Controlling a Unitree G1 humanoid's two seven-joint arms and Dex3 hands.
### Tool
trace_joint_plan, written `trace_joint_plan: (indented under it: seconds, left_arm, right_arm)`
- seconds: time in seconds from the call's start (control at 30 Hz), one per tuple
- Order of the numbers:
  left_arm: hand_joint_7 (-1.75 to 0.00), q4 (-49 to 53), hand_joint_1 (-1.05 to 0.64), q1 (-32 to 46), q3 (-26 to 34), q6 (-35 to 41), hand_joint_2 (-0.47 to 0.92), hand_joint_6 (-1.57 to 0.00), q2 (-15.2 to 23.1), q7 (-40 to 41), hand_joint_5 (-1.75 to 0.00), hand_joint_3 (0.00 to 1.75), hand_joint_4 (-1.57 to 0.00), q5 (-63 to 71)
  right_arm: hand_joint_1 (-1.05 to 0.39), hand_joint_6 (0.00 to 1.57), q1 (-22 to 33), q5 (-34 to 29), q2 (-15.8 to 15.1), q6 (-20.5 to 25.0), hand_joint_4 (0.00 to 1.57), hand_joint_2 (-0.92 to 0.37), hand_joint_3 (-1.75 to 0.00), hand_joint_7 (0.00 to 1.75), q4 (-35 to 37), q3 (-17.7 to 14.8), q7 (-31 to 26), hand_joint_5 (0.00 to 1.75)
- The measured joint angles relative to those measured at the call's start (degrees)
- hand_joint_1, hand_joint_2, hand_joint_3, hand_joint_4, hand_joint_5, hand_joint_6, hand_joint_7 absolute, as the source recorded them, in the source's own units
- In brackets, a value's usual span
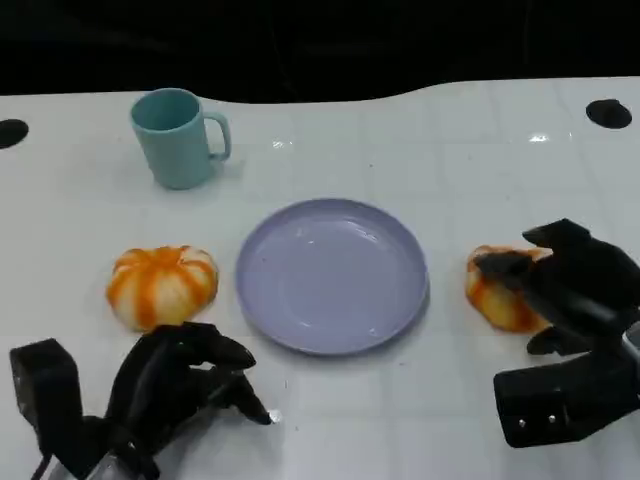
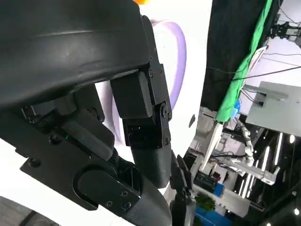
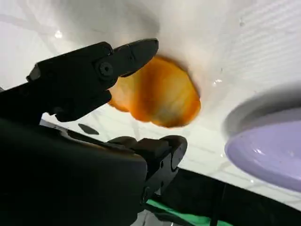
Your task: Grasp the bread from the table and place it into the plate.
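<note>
Black fingers (image 3: 127, 54) of the right hand (image 1: 570, 280) are seen spread around an orange-and-white bread roll (image 1: 500, 290) on the white table (image 1: 450, 140); in the right wrist view one finger lies over the roll's near edge and another is curved below it, with the roll (image 3: 157, 94) between them; whether the roll is actually gripped cannot be told, and it is still seated on the tabletop, just beside the right rim of the lavender plate (image 1: 332, 275); the plate's rim (image 3: 268, 146) is seen close to the roll in the wrist view.

The left hand (image 1: 185, 375) is shown low over the table at the near left, its fingers (image 1: 225, 352) curled inward with nothing held; a second orange-striped roll (image 1: 162, 285) is placed just beyond that hand, to the left of the plate and apart from it; in the left wrist view the hand's black shell (image 2: 94, 94) is seen in front of the plate's rim (image 2: 178, 61).

A teal mug (image 1: 178, 137) is stood upright at the far left of the table, handle turned to the right, well apart from the plate and both rolls.
</note>
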Motion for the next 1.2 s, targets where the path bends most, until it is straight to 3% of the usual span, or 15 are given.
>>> trace_joint_plan:
  seconds: [0.17,0.4,0.43,0.5,0.53,0.63,0.7,0.73,0.8,0.87,0.93,1.03,1.07,1.13,1.2]
  left_arm:
    - [-0.23,-0.6,-1.05,0.1,-0.1,0.0,0.69,-1.57,0.0,0.0,-0.60,0.00,-1.57,0.0]
    - [-0.22,-1.3,-1.05,0.3,-0.1,0.2,0.70,-1.57,-0.1,0.0,-0.60,0.00,-1.57,0.0]
    - [-0.22,-1.3,-1.05,0.3,-0.1,0.2,0.70,-1.57,-0.1,0.0,-0.60,0.00,-1.57,0.0]
    - [-0.23,-1.4,-1.05,0.4,-0.1,0.2,0.70,-1.57,-0.1,0.0,-0.60,0.00,-1.57,0.0]
    - [-0.23,-1.4,-1.05,0.5,-0.1,0.2,0.70,-1.57,-0.1,0.0,-0.61,0.00,-1.57,0.0]
    - [-0.23,-1.6,-1.05,0.7,-0.2,0.2,0.70,-1.57,-0.1,0.0,-0.61,0.00,-1.57,0.0]
    - [-0.23,-1.7,-1.05,0.8,-0.2,0.2,0.70,-1.57,-0.1,0.0,-0.61,0.01,-1.57,0.0]
    - [-0.23,-1.7,-1.05,0.8,-0.3,0.2,0.70,-1.57,-0.1,0.0,-0.61,0.01,-1.57,0.0]
    - [-0.23,-1.7,-1.05,0.8,-0.3,0.2,0.70,-1.57,-0.1,0.1,-0.61,0.00,-1.57,0.0]
    - [-0.23,-1.7,-1.05,0.8,-0.4,0.2,0.70,-1.57,-0.1,0.4,-0.61,0.00,-1.57,0.1]
    - [-0.23,-1.7,-1.05,0.8,-0.4,0.2,0.70,-1.57,-0.1,0.6,-0.61,0.00,-1.57,0.1]
    - [-0.23,-1.7,-1.05,0.8,-0.4,0.2,0.71,-1.57,-0.1,0.6,-0.61,0.00,-1.57,0.1]
    - [-0.23,-1.7,-1.05,0.8,-0.4,0.2,0.71,-1.57,-0.1,0.6,-0.61,0.00,-1.57,0.1]
    - [-0.23,-1.7,-1.05,0.8,-0.4,0.1,0.70,-1.57,-0.1,0.6,-0.61,0.00,-1.57,0.1]
    - [-0.23,-1.7,-1.05,0.8,-0.4,0.1,0.70,-1.57,-0.1,0.6,-0.61,0.00,-1.57,0.1]
  right_arm:
    - [-0.45,0.29,-4.5,1.3,1.7,-0.9,0.16,-0.81,0.00,0.00,9.6,2.1,-3.1,0.24]
    - [-0.38,0.43,-10.9,2.5,5.0,-2.7,0.39,-0.85,0.00,0.02,23.2,4.8,-10.0,0.14]
    - [-0.30,0.60,-11.5,2.8,5.3,-3.1,0.63,-0.84,0.00,0.06,24.7,5.0,-10.7,0.19]
    - [-0.24,0.79,-12.4,3.6,5.6,-4.6,0.89,-0.85,0.00,0.09,27.5,5.1,-13.4,0.27]
    - [-0.21,1.01,-12.7,3.9,5.8,-5.5,1.03,-0.88,-0.01,0.11,28.7,5.2,-15.1,0.49]
    - [-0.17,1.30,-13.1,5.1,6.1,-9.3,0.97,-0.91,-0.10,0.18,31.9,5.4,-21.0,1.41]
    - [-0.19,1.24,-13.6,5.2,6.1,-11.1,0.90,-0.91,-0.16,0.43,33.7,5.9,-24.5,1.66]
    - [-0.20,1.07,-13.9,5.2,6.2,-11.6,0.89,-0.89,-0.21,0.79,34.6,6.5,-26.2,1.71]
    - [-0.19,0.96,-14.1,5.2,6.3,-12.2,0.89,-0.85,-0.25,1.06,35.8,7.1,-28.5,1.74]
    - [-0.18,0.83,-14.5,5.2,6.3,-12.5,0.89,-0.74,-0.46,1.45,36.7,7.6,-30.5,1.74]
    - [-0.18,0.78,-14.5,5.2,6.4,-12.5,0.89,-0.62,-0.66,1.58,37.3,7.9,-32.2,1.75]
    - [-0.16,0.76,-14.6,5.2,6.6,-12.5,0.91,-0.56,-0.77,1.64,38.1,8.6,-34.9,1.75]
    - [-0.15,0.78,-14.6,5.2,6.7,-12.6,0.93,-0.52,-0.78,1.62,38.3,8.9,-36.0,1.75]
    - [-0.14,0.87,-14.6,5.2,6.7,-13.0,0.94,-0.54,-0.66,1.37,38.6,9.0,-38.7,1.75]
    - [-0.12,0.85,-14.6,5.2,6.8,-13.5,0.94,-0.55,-0.60,1.43,38.6,9.0,-41.2,1.75]
